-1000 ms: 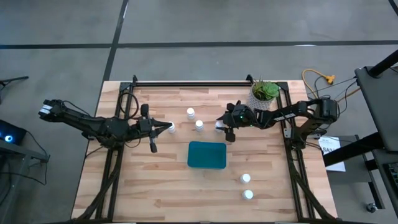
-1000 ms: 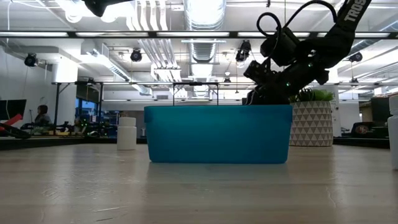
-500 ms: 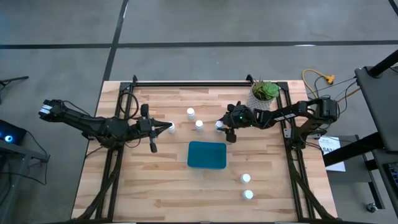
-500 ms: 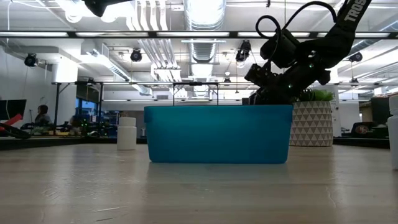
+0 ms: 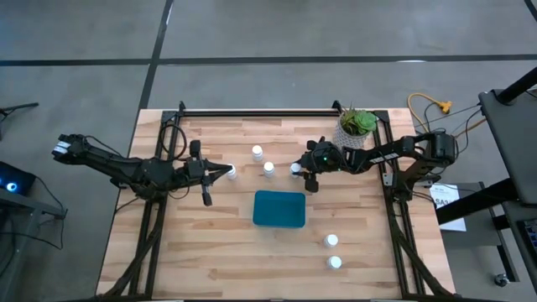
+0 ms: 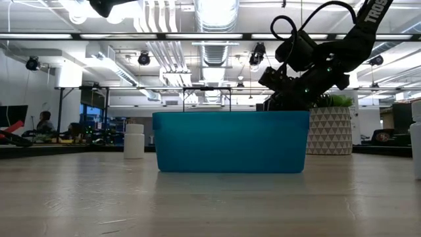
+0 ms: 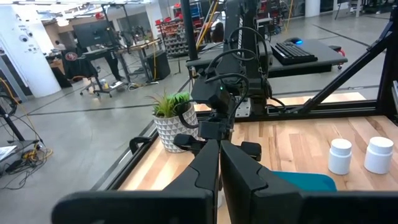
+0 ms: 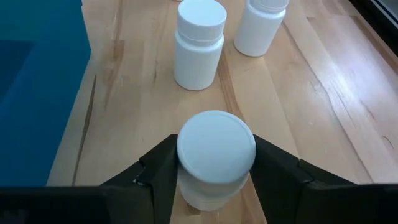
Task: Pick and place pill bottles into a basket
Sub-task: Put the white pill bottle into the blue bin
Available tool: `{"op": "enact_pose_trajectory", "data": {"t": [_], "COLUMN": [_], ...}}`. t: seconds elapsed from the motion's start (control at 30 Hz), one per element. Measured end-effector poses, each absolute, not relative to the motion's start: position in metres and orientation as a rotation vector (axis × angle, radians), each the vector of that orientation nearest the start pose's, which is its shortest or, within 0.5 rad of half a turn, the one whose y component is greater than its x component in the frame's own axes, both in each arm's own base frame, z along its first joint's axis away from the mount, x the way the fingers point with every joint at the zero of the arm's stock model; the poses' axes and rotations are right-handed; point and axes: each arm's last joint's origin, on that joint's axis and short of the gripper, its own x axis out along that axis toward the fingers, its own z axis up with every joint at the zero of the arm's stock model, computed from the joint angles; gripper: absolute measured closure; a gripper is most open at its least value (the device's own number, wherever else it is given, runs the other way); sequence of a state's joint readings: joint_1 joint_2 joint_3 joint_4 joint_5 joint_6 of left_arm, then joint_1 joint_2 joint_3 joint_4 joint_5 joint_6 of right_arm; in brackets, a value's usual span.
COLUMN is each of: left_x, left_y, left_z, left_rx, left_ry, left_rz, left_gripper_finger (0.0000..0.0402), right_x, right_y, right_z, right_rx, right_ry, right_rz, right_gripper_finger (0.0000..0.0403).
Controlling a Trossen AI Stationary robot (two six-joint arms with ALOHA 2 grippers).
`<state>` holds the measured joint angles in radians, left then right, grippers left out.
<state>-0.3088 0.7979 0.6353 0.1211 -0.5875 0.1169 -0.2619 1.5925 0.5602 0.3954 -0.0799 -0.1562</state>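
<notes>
Several white pill bottles stand on the wooden table. One pill bottle (image 8: 216,155) stands between the fingers of my right gripper (image 5: 297,170), which is closed on it, just beyond the far right corner of the teal basket (image 5: 279,209). Two more bottles (image 5: 268,169) (image 5: 257,153) stand to its left, and two (image 5: 332,241) (image 5: 336,262) stand near the front right. My left gripper (image 5: 228,171) hangs shut and level above the table's left half, over another bottle (image 5: 232,174). In the low view the basket (image 6: 230,141) hides the right gripper's fingers. My right gripper has the bottle between its two fingers (image 8: 163,168), one on each side just below the cap (image 8: 216,146). The fingers slant down at it from the table's right side. The bottle stands upright on the table.
A white patterned plant pot (image 5: 356,127) stands at the far right, close behind my right arm. A black rail (image 5: 260,111) runs along the far edge. Bare wood lies at the near left of the table.
</notes>
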Motion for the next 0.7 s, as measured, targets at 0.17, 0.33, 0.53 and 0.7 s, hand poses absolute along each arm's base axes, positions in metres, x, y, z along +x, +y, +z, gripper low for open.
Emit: {"op": "enact_pose_trajectory", "data": {"t": [0.17, 0.33, 0.53, 0.7], "left_x": [0.1753, 0.1753, 0.1753, 0.1754], "left_y": [-0.0391, -0.0392, -0.0391, -0.0391], "left_z": [0.3082, 0.3082, 0.3082, 0.3081], "left_rx": [0.134, 0.134, 0.134, 0.135], "left_ry": [0.054, 0.054, 0.054, 0.054], "left_rz": [0.276, 0.276, 0.276, 0.276], "left_gripper_finger": [0.0402, 0.0402, 0.0402, 0.0402], "right_x": [0.2714, 0.2707, 0.2707, 0.2717], "right_y": [-0.0708, -0.0719, -0.0721, -0.0725], "right_z": [0.1304, 0.1299, 0.1299, 0.1308], "right_rx": [-0.036, -0.032, 0.0, 0.036], "right_ry": [0.642, 0.654, 0.651, 0.626], "right_rz": [-0.145, -0.186, -0.201, -0.216], "right_gripper_finger": [0.0252, 0.0247, 0.0253, 0.0253]}}
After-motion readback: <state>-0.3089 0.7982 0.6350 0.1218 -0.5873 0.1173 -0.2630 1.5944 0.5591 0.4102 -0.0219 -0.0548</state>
